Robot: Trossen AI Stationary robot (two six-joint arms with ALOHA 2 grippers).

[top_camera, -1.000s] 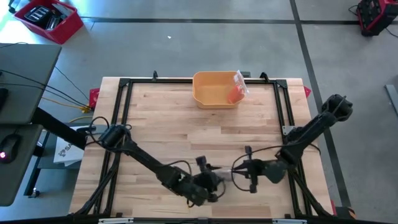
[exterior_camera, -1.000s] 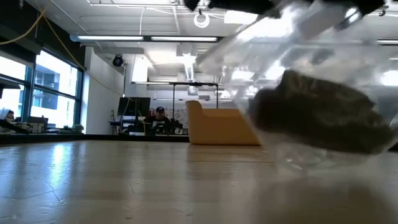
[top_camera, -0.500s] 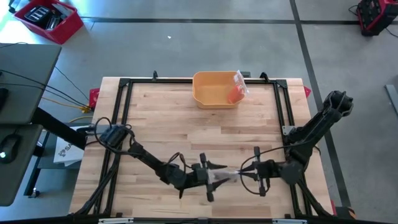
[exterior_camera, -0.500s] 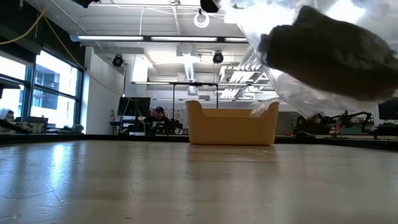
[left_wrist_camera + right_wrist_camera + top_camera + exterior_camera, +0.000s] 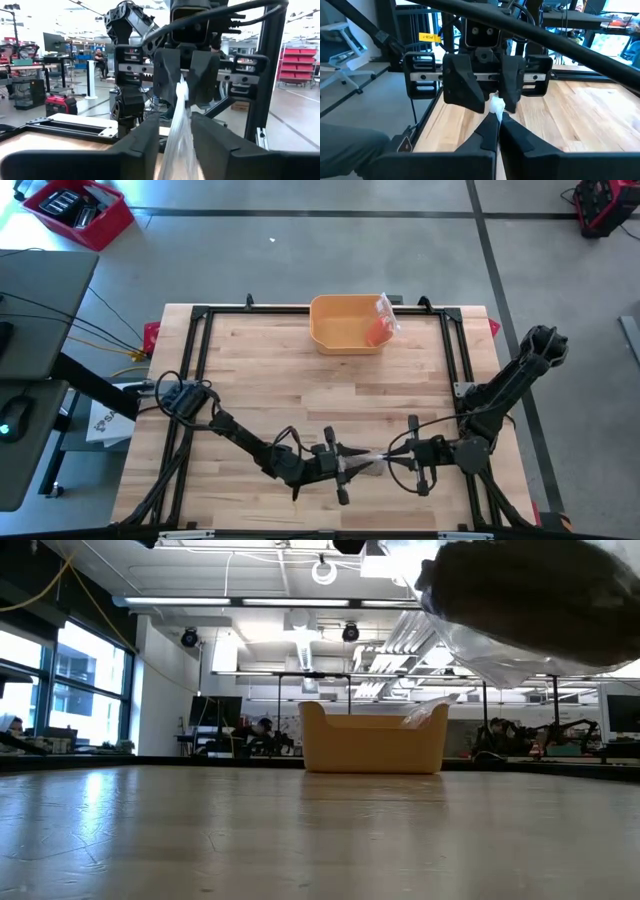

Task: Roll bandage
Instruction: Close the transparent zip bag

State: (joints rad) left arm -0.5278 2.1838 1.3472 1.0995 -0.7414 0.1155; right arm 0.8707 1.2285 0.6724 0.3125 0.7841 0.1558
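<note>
1. I see the clear bag (image 5: 366, 464) stretched between my two grippers, raised off the table (image 5: 300, 385).
2. My left gripper (image 5: 345, 467) has its fingers closing around one end of the bag.
3. My right gripper (image 5: 392, 463) is pinched tight on the other end.
4. A yellow bin (image 5: 346, 324) sits well beyond both.

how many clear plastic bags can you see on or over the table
2: one clear plastic bag stretched between the left gripper and the right gripper near the table's front edge, and one with orange contents in the yellow plastic bin at the back. Others may be hidden inside it.
</note>
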